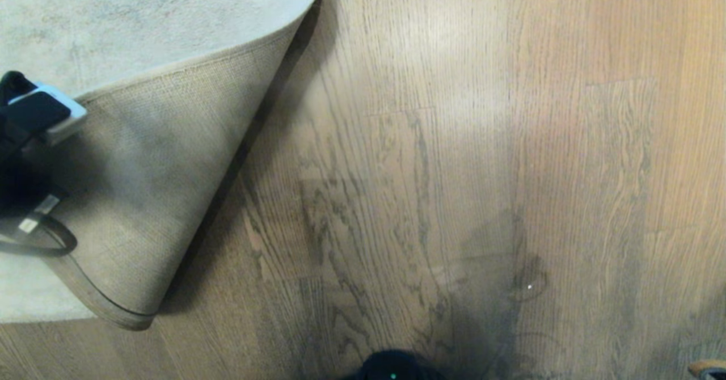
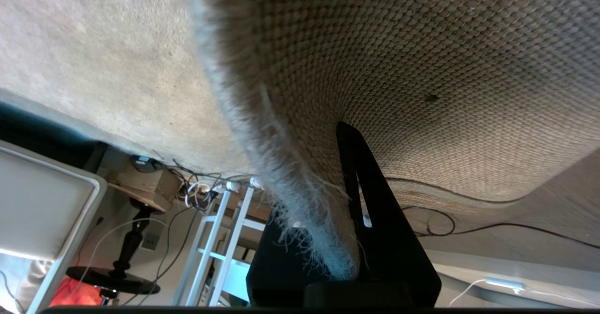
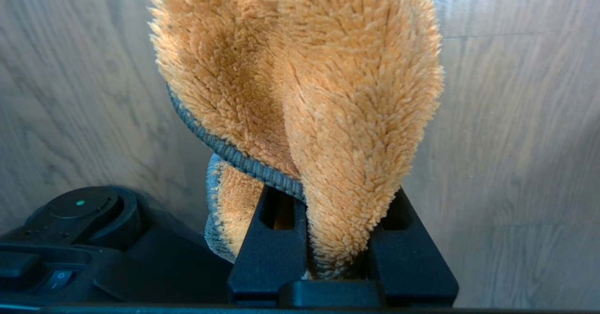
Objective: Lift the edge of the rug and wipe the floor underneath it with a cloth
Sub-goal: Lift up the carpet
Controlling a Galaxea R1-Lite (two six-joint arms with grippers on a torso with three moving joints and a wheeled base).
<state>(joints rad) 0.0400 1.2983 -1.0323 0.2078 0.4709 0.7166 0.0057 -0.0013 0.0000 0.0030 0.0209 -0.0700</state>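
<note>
The pale grey rug [image 1: 142, 17] lies at the far left, and its rug edge [image 1: 147, 198] is folded back so the tan woven backing faces up. My left gripper [image 1: 34, 116] holds that fold at the view's left border. In the left wrist view my left gripper [image 2: 323, 220] is shut on the frayed rug edge [image 2: 300, 201], below the backing [image 2: 422, 70]. The brown oak floor [image 1: 425, 170] lies bare beside the fold. My right gripper [image 3: 337, 197] is shut on the orange-tan cloth [image 3: 328, 93] with a grey hem, which hangs over the floor [image 3: 515, 164].
My black base [image 1: 394, 368] shows at the near edge, and again as the black base [image 3: 79, 220] in the right wrist view. A black cable [image 1: 39, 244] loops by the left arm. Beyond the rug are a white frame [image 2: 220, 239], cables [image 2: 468, 229] and a lamp stand [image 2: 122, 267].
</note>
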